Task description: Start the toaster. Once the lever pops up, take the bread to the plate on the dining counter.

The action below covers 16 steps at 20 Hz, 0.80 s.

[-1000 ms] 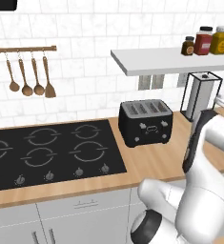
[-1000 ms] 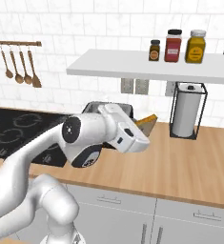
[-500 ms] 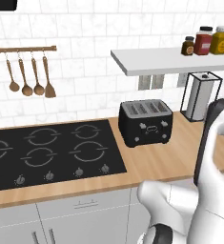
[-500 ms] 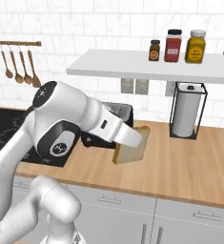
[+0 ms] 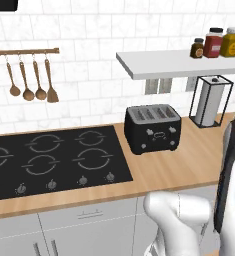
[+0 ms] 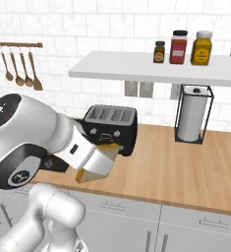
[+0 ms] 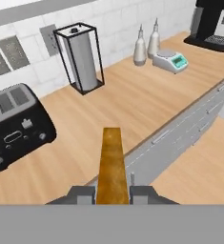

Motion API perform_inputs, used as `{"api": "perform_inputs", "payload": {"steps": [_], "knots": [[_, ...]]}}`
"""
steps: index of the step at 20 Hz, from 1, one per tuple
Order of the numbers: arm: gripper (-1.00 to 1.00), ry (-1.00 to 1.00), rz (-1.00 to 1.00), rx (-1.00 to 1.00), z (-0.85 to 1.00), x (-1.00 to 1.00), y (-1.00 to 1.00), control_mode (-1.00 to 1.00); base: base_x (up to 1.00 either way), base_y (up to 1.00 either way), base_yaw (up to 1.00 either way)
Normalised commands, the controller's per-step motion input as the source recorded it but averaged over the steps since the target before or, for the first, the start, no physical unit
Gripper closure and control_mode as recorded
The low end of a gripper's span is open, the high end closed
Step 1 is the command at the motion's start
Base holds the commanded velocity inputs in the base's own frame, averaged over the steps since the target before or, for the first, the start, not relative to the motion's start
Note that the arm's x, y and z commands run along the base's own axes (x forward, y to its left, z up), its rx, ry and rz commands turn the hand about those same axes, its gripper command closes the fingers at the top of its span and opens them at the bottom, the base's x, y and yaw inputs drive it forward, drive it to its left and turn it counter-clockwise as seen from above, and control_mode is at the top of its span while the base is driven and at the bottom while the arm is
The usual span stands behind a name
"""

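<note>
The black four-slot toaster [image 5: 153, 129] [image 6: 110, 128] [image 7: 15, 125] stands on the wood counter by the wall, its slots empty. My gripper [image 7: 112, 193] [image 6: 100, 162] is shut on the bread [image 7: 112, 167], a tan slice seen edge-on between the fingertips in the hand view. In the right base view the bread [image 6: 108, 147] hangs in front of the toaster, over the counter's front edge, partly covered by the white hand. The plate and the dining counter are out of view.
A paper towel holder [image 5: 210, 102] [image 7: 82, 59] stands right of the toaster under a shelf [image 5: 179, 62] with jars. A black cooktop [image 5: 49, 160] lies to the left. Two bottles, a scale [image 7: 173, 61] and a coffee machine [image 7: 211, 24] stand further along the counter.
The arm has swung round and carried the bread down and away from the toaster, toward the counter's front edge. The grip on the slice has not changed.
</note>
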Motion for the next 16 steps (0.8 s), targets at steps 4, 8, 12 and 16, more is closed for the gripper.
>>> {"api": "perform_inputs", "payload": {"steps": [4, 8, 12, 16], "knots": [[1.00, -0.01, 0.15, 0.01, 0.00, -0.29, 0.84, -1.00, 0.00, 0.00, 0.00], [1.00, -0.10, 0.15, 0.00, 0.04, -0.35, 0.55, -1.00, 0.00, 0.00, 0.00], [1.00, -0.08, 0.10, 0.00, 0.03, -0.17, 0.33, 1.00, -0.24, 0.19, 0.14], [1.00, 0.00, 0.00, 0.00, 0.00, 0.00, 0.00, 1.00, -0.47, 0.15, 0.35]]}}
